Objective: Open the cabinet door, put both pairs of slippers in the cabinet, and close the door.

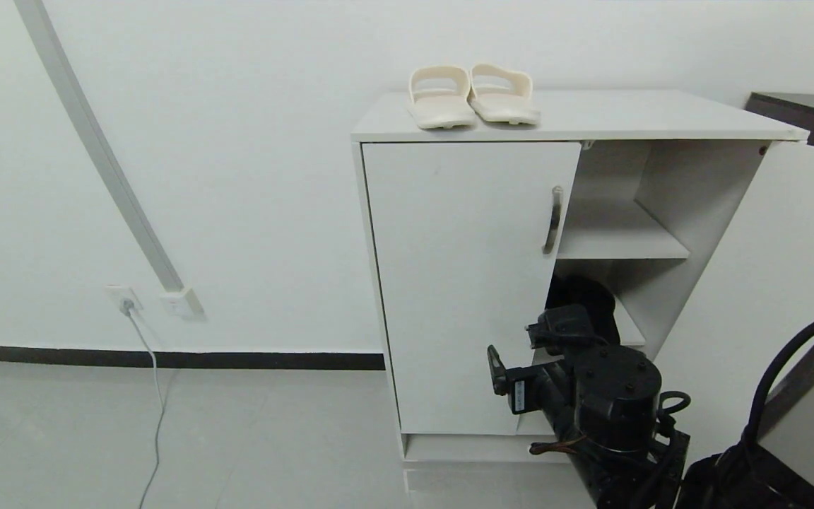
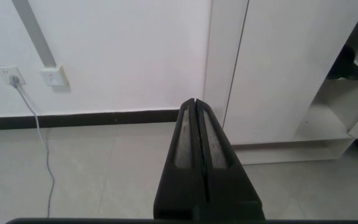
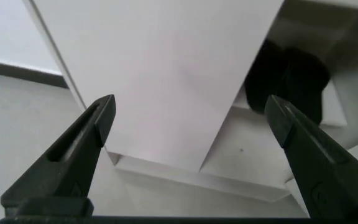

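Cabinet [image 1: 591,113] stands just ahead of the right claw [image 3: 189,106], which is spread wide and holds nothing. Straight before that claw is the shut left door [image 3: 160,68]. Just past the door's edge, 1 pair of black slippers [image 3: 294,74] lies on a lower shelf [image 3: 247,146], with the right door [image 1: 767,283] swung open. Higher and farther off, a beige pair [image 1: 474,95] sits on the cabinet's top. The left claw [image 2: 195,109] is pressed shut and empty above the floor [image 2: 104,162], with the cabinet farther ahead of it.

The right gripper [image 3: 188,106] gapes wide, low before the cabinet [image 1: 470,283]; the left gripper [image 2: 196,107], fingers pressed together, sits farther back from it.
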Controlling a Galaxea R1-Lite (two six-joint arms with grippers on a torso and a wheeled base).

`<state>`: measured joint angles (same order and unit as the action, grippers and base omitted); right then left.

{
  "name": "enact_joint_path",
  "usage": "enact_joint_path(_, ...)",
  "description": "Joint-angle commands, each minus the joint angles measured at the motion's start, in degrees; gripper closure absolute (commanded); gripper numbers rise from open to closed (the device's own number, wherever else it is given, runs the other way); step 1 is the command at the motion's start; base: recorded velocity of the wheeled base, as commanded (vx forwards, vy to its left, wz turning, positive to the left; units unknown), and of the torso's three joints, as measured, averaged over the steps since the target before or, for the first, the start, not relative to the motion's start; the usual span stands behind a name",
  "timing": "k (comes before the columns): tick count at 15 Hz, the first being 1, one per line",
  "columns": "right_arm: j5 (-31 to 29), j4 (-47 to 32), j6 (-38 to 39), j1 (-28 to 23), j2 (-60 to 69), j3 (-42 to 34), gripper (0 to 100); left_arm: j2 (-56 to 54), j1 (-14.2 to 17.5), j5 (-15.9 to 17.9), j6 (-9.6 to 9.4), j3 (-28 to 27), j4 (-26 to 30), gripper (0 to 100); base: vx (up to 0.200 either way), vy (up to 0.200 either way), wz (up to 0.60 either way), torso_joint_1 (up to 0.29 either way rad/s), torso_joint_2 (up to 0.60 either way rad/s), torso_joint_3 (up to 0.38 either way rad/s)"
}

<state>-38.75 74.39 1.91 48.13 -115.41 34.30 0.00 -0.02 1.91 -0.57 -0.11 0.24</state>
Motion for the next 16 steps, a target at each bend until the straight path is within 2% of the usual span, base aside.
enact_joint_path(1, -0.01, 0.06, 0.02, 0.04, -0.34, -0.03, 0, 0.09, 0.02, 0.02, 0.05, 0.02, 0.02, 100, 0.000, 0.000, 0.00, 0.100, -0.46, -0.364)
enact_joint_path(9, -0.01, 0.14, 0.02, 0.04, -1.05, -0.03, 0, 0.09, 0.02, 0.02, 0.13, 0.02, 0.02, 100, 0.000, 0.000, 0.00, 0.132, -0.47, -0.335)
enact_joint_path(16, -0.01, 0.06, 0.11, 0.04, -1.05, -0.11, 0, 0.09, 0.02, 0.02, 0.13, 0.02, 0.02, 100, 0.000, 0.000, 0.00, 0.186, -0.51, -0.317)
